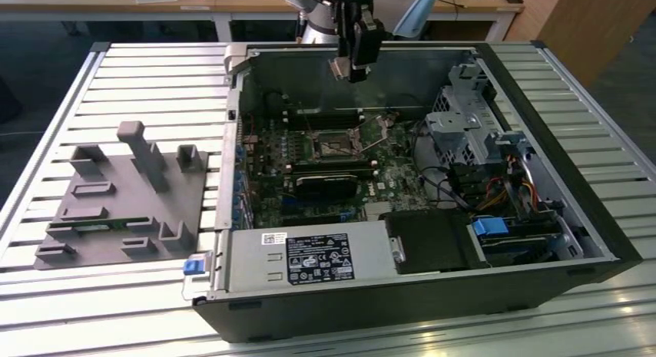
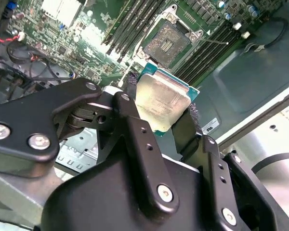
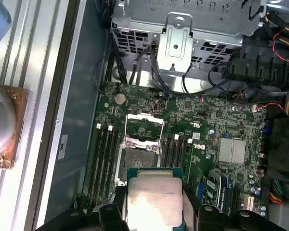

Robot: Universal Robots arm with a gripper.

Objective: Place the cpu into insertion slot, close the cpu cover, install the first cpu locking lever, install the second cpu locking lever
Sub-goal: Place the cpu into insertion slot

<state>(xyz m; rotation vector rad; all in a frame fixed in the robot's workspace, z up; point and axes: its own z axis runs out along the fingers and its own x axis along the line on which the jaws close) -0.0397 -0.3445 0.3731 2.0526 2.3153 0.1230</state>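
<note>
At the exterior view's left a grey moulded holder (image 1: pixel 123 196) sits on the slatted worktop (image 1: pixel 154 73), and the open computer case (image 1: pixel 410 295) lies to its right. In the upper centre of that frame the pincer (image 1: pixel 351 65) hangs near the case's far wall, clenched on the cpu (image 2: pixel 163 103) by two opposite edges, with the silver top facing the wrist cameras. The insertion slot (image 1: pixel 334 146) lies lower in the frame, almost straight down from the pincer and a touch left, well apart from the cpu, its dark centre uncovered.
</note>
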